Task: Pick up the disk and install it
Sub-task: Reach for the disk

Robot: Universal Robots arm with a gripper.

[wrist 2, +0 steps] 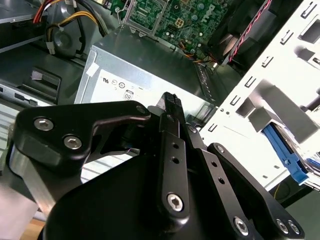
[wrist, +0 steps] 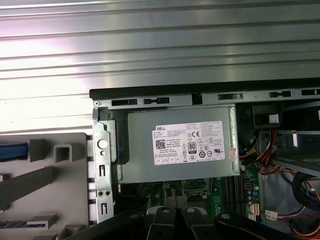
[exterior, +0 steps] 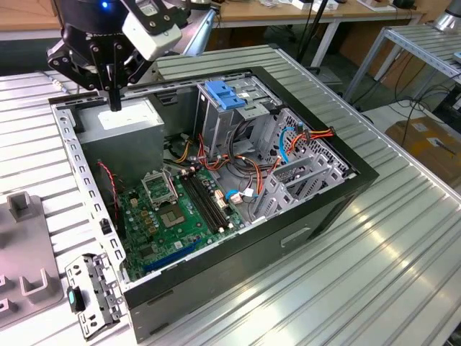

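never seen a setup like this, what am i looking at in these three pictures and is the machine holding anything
It is a single robot arm ending in a gripper. The exterior view comes from a camera off the arm, looking down on an open computer case that lies on a ribbed metal table. The two wrist views come from cameras riding on the arm, so they look past its own black parts into the case. Inside are a green motherboard, coloured cables, a blue latch piece and a grey power-supply box with a white sticker. The gripper hangs over that box, shut and holding nothing. A grey fixture tray sits beside the case.
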